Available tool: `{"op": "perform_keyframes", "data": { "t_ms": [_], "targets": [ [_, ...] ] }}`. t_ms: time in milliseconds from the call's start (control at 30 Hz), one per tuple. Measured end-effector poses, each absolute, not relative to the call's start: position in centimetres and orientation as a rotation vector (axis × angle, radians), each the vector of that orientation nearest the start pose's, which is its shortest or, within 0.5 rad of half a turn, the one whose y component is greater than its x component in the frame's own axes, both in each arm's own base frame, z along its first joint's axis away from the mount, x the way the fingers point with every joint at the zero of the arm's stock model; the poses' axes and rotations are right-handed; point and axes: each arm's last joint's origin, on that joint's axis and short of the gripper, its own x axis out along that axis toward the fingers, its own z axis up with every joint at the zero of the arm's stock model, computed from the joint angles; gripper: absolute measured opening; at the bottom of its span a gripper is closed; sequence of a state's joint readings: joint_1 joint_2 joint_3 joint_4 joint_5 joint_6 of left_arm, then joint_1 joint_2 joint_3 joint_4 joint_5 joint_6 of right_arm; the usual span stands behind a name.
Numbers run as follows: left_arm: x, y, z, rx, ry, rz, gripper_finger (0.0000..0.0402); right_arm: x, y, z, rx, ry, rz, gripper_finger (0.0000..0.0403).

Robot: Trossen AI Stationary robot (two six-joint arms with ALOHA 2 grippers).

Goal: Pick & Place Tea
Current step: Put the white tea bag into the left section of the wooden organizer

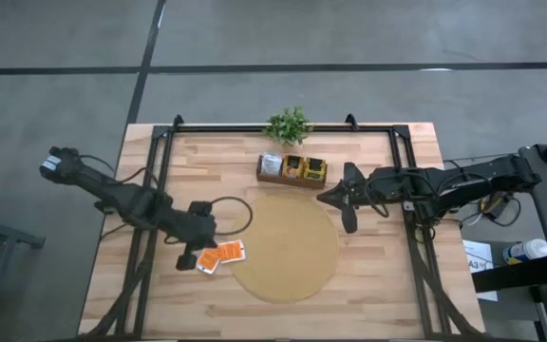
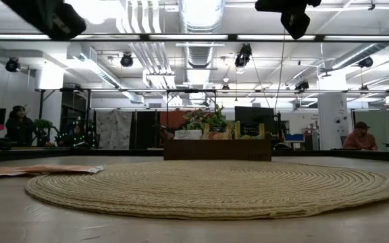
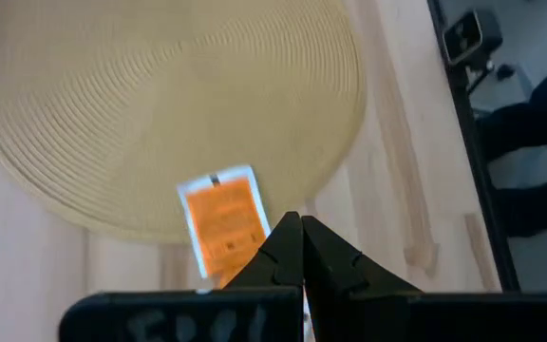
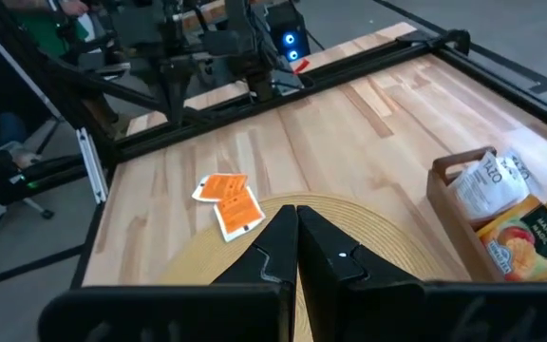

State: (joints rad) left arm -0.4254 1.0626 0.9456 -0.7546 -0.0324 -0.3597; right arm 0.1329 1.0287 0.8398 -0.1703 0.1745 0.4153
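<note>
Two orange-red tea packets (image 1: 221, 256) are seen lying flat on the wooden worktop (image 1: 378, 285), one overlapping the other, just beside the left edge of the round woven mat (image 1: 285, 249), with one corner reaching onto its rim. The left gripper (image 1: 190, 256) is in the air well above the worktop near them, on the side away from the mat, and its jaws are pressed together with nothing between them. The right gripper (image 1: 342, 201) is kept well apart, across the mat near the wooden box of tea (image 1: 292, 170), its jaws also pressed together and empty. The left arm is therefore judged the nearer one; its jaws would have to be spread first, and the packets lie ahead of them toward the mat.
</note>
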Motion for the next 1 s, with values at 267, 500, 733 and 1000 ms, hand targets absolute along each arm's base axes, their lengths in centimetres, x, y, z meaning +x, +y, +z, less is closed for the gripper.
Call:
{"op": "perform_keyframes", "data": {
  "t_ms": [267,500,733,1000],
  "targets": [
    [18.5,-9.9,27.7,-0.120,0.965,-0.184,0.0000,22.6,2.5,30.7,0.384,0.351,-0.122,0.0008],
    [19.0,-11.1,26.4,-0.030,1.049,-0.139,0.0000,22.6,2.5,30.7,0.384,0.350,-0.121,0.0008],
    [20.1,-11.5,24.4,-0.042,1.120,0.023,0.0000,22.6,2.5,30.7,0.384,0.351,-0.122,0.0008],
    [21.0,-12.0,22.7,-0.068,1.180,0.085,0.0001,22.6,2.5,30.7,0.384,0.352,-0.122,0.0008]
  ]
}}
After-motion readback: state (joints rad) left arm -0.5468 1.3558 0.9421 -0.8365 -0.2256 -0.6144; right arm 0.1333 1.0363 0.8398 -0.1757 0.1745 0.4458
